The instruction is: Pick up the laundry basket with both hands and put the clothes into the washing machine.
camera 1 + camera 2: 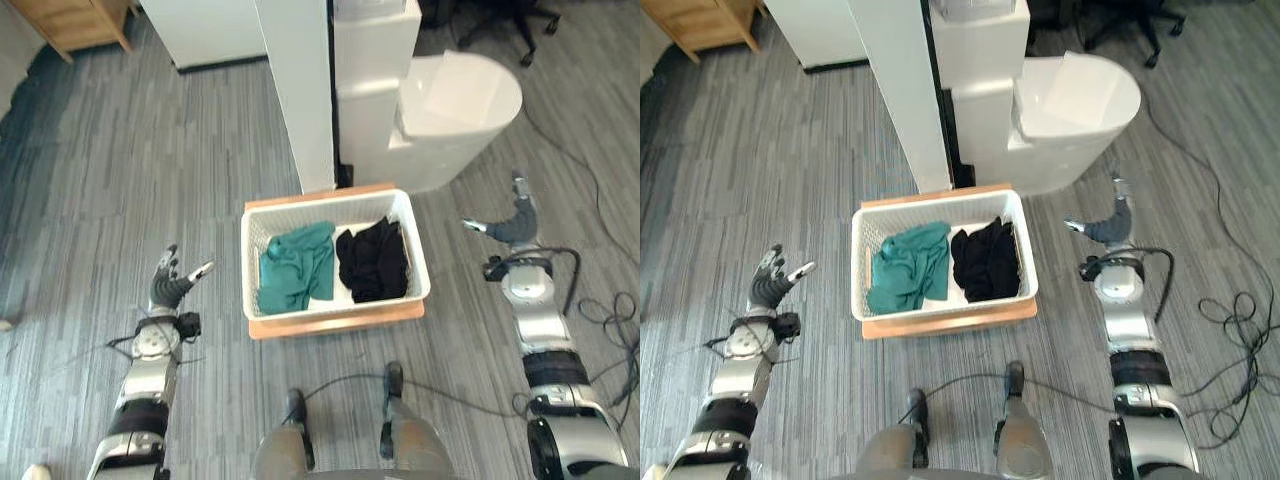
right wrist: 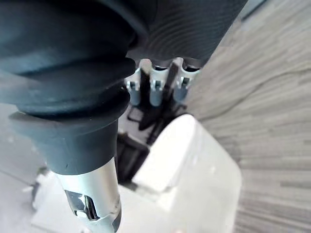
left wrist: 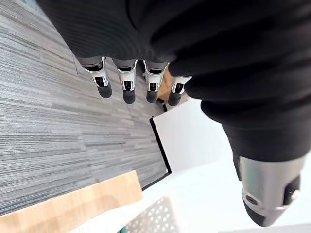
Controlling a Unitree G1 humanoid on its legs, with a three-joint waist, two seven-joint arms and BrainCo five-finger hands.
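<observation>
Left hand (image 1: 168, 283) open, fingers straight and thumb splayed, holding nothing, palm turned in toward the basket; left wrist view confirms the fingers (image 3: 127, 86) are extended over bare floor. Right hand (image 1: 512, 225) likewise open and empty, fingers pointing to 12 o'clock, thumb sticking out toward the basket. Both forearms are low and stretched forward, hands well apart from the load, left one at about 8-9 o'clock of it, right one at 3 o'clock and a bit further forward, so the pose is not symmetric. Laundry basket (image 1: 252, 262) is raised off the floor between the hands, dead ahead, sitting on a wooden board (image 1: 340, 322) that pokes out at its 12 and 6 o'clock edges. Inside: green garment (image 1: 297, 265) on the 9 o'clock half, black garment (image 1: 372, 260) on the 3 o'clock half, roughly balanced. My read: perforated white plastic, light, walls will flex if squeezed, smooth rim could slip. Cloth is soft, low mass and lies below the rim, so it's unlikely to spill unless the basket tips. Best hold is under the rolled rim on the two short sides, at 9 and 3 o'clock, fingers hooked under and thumbs on top, with even force from both sides. Lift clear of the board, don't drag it. White rounded unit (image 1: 460, 100) at 1 o'clock of the basket looks like the washing machine, with a white panel (image 1: 295, 90) at 12 o'clock
</observation>
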